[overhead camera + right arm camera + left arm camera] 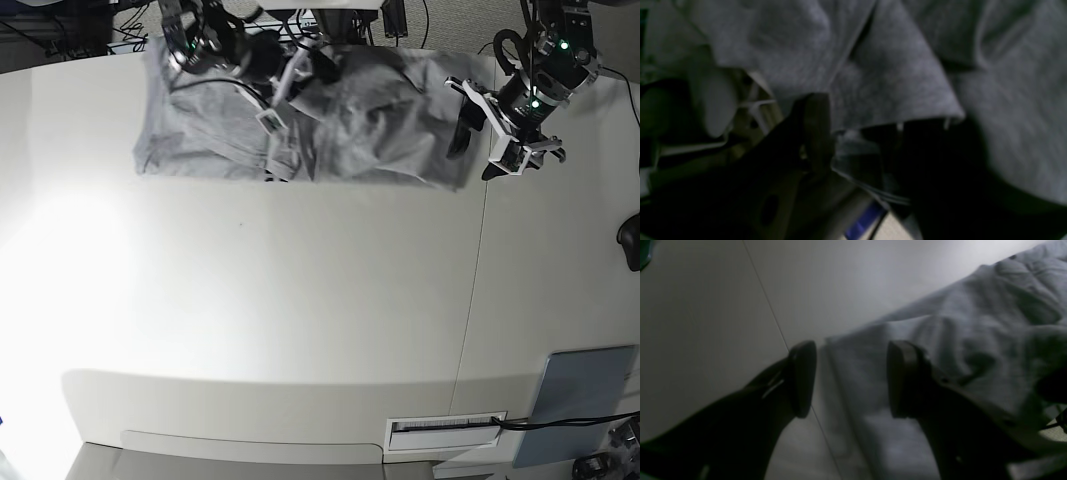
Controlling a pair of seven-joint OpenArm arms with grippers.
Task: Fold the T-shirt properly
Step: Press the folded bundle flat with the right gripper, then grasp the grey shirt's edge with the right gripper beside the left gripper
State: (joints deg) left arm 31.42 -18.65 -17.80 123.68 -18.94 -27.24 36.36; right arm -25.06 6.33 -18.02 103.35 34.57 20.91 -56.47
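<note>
The heather-grey T-shirt [380,130] lies rumpled and spread across the table's far edge, plain side showing. My left gripper [477,155] is at the shirt's right end. In the left wrist view it [851,380] is open, its dark fingers [803,378] straddling the shirt's [990,323] edge, one over bare table, one over cloth. My right gripper [278,140] is over the shirt's middle-left. In the right wrist view it [857,140] has its jaws apart, and a fold of the shirt [893,66] hangs across its fingertips.
A table seam [475,290] runs down from the shirt's right end. A grey-blue flat pad [585,400] lies at the near right corner, beside a white slotted strip [445,430]. A black object [631,245] sits at the right edge. Cables crowd the far edge.
</note>
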